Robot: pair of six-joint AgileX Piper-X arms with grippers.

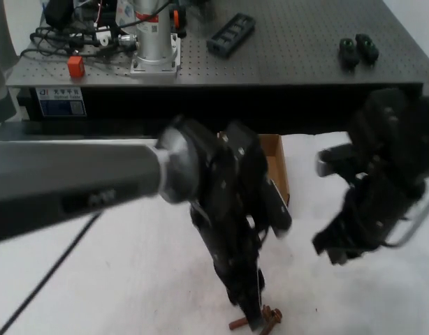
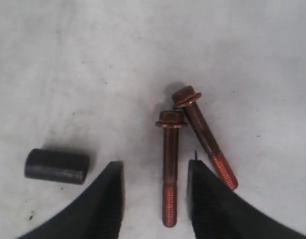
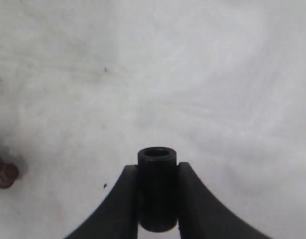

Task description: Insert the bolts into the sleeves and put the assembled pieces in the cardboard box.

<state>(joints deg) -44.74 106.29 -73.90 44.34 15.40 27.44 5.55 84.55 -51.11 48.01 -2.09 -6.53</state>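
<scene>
We are viewing a laboratory: a perforated breadboard (image 1: 291, 42), tangled cables (image 1: 61, 35) and a metal post (image 1: 155, 42) are standing behind the tabletop (image 1: 131, 279).

Copper bolts (image 2: 169, 169) side by side; black sleeve (image 2: 57, 166) nearby (lying flat); second sleeve (image 3: 157, 196) in right gripper (image 3: 157, 174).

High camera: behind both arms (image 1: 75, 185), set back, facing forward and down over the white tabletop (image 1: 117, 279). Wrist cameras: close, facing down past the left tool (image 2: 154, 167) and right tool (image 3: 157, 168). Left wrist and high views share the copper bolts (image 2: 169, 169), at the high frame's lower edge.
</scene>
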